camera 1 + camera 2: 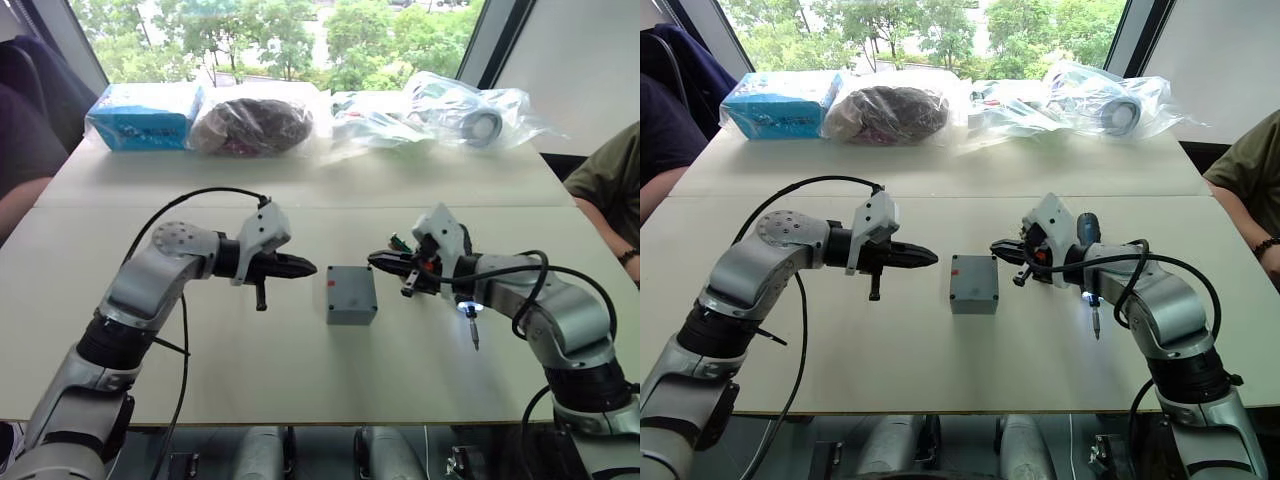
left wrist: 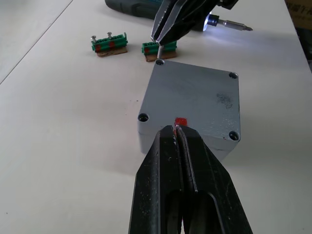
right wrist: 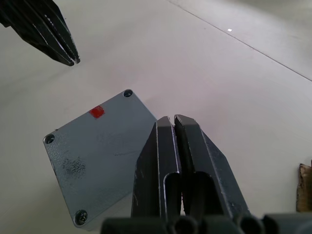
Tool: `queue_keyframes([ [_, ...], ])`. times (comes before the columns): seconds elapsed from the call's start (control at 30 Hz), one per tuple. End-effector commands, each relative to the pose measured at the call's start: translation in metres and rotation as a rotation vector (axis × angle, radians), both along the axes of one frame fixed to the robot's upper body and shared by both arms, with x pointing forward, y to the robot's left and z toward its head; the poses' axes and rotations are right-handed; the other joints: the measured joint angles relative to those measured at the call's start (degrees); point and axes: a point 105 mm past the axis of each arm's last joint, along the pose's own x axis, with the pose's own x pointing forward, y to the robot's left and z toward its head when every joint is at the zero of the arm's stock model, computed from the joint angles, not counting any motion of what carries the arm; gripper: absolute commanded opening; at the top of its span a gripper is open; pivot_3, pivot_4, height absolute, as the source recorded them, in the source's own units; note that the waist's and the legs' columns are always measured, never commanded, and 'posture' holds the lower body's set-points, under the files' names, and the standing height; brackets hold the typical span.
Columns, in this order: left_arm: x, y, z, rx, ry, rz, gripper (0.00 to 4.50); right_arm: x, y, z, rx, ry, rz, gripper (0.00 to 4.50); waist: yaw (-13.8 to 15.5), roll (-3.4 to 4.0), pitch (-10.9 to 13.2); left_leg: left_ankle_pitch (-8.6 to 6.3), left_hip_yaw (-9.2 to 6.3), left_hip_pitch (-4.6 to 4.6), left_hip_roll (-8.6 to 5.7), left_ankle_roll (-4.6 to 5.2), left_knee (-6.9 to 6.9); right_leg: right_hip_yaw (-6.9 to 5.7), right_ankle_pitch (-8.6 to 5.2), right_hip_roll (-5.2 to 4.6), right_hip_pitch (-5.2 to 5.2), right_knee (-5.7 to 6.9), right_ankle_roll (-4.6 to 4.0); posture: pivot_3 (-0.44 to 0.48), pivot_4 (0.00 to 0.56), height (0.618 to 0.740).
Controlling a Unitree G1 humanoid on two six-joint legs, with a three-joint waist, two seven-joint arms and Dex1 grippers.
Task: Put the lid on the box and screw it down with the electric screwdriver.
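Note:
The grey lid sits on the box at the table's middle, with a red mark on top and screw heads in three corners. My left gripper is shut, its tips just left of the box, holding nothing. From the right, my right gripper is also shut and points at the lid's far right corner. A thin metal pin shows under its tips there; I cannot tell whether it is held. The electric screwdriver lies on the table under my right forearm, its tip light on.
Two small green blocks lie beyond the box, close to my right gripper. A blue carton and several plastic bags line the far edge. One person sits at the right and another at the left.

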Motion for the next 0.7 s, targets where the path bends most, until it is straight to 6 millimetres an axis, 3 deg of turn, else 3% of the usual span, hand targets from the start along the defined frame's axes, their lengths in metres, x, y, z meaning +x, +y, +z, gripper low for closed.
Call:
queue_keyframes([
  [0.03, -0.0026, -0.0003, 0.0082, -0.011, -0.032, -0.009, 0.00, -0.0020, 0.0003, 0.0044, -0.002, -0.032, 0.008, 0.01, 0.0, 0.00, 0.0, 0.00, 0.00, 0.00, 0.00, 0.00, 0.00, 0.00, 0.00, 0.00, 0.00, 0.00, 0.00, 0.000, 0.150, 0.740],
  [0.27, -0.0023, -0.0009, 0.0085, -0.012, -0.035, -0.008, 0.00, -0.0008, -0.0021, -0.0028, -0.027, -0.029, -0.003, 0.01, 0.0, 0.00, 0.0, 0.00, 0.00, 0.00, 0.00, 0.00, 0.00, 0.00, 0.00, 0.01, 0.00, 0.00, 0.00, 0.000, 0.150, 0.740],
  [0.7, -0.0029, -0.0012, 0.0073, -0.008, -0.032, -0.015, 0.00, 0.0026, -0.0082, 0.0063, 0.017, -0.031, -0.034, 0.01, 0.0, 0.00, 0.0, 0.00, 0.00, 0.00, 0.00, -0.01, 0.00, 0.00, 0.00, 0.00, 0.00, 0.00, 0.00, 0.000, 0.150, 0.740],
])
